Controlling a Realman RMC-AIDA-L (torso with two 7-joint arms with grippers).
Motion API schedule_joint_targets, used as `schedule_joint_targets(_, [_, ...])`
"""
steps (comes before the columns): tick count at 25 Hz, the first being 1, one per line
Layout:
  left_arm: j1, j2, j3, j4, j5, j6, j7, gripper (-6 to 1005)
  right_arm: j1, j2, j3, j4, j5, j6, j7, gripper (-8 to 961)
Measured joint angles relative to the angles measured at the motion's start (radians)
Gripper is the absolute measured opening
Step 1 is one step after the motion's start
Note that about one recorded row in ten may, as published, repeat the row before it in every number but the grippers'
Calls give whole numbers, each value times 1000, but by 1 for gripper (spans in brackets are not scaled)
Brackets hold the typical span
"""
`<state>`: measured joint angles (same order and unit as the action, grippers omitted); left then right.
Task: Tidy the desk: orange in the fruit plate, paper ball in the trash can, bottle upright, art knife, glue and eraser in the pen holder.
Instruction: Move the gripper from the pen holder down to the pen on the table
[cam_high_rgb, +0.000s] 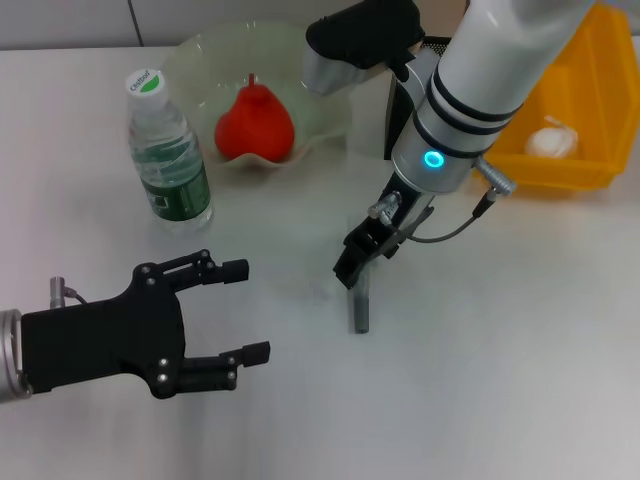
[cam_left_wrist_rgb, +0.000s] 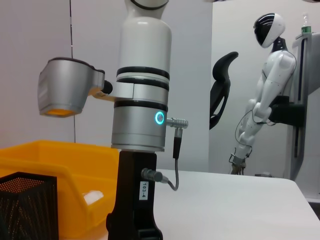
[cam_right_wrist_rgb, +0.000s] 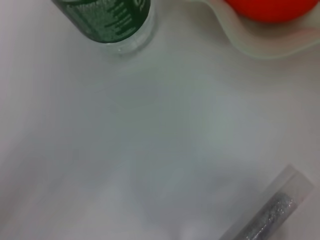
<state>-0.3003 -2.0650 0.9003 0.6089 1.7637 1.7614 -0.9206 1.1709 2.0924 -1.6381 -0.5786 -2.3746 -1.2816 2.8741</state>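
Knife step is running: the right gripper (cam_high_rgb: 358, 262), jaw state unclear, is hovering at the slim grey art knife's (cam_high_rgb: 359, 312) twelve o'clock end; next, it needs gripping.

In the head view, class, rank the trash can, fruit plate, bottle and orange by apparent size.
1. Fruit plate and trash can: alike, both partly hidden, so unranked.
2. Bottle.
3. Orange.
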Motion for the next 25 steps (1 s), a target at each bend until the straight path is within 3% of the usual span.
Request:
schedule_joint_targets(6, [-3,-1,5,-8,-2,0,9,830,-11,0,-75,-5,24,40,14,682])
schedule_joint_targets(23, [-12,-3,-1,-40,-7,2,42,830,-11,0,-139,-7,27,57,12,666])
schedule_joint_targets(25, [-13,-3,-1,-40,-8,2,42,830,-11,0,-140,-7,26,53,10,605])
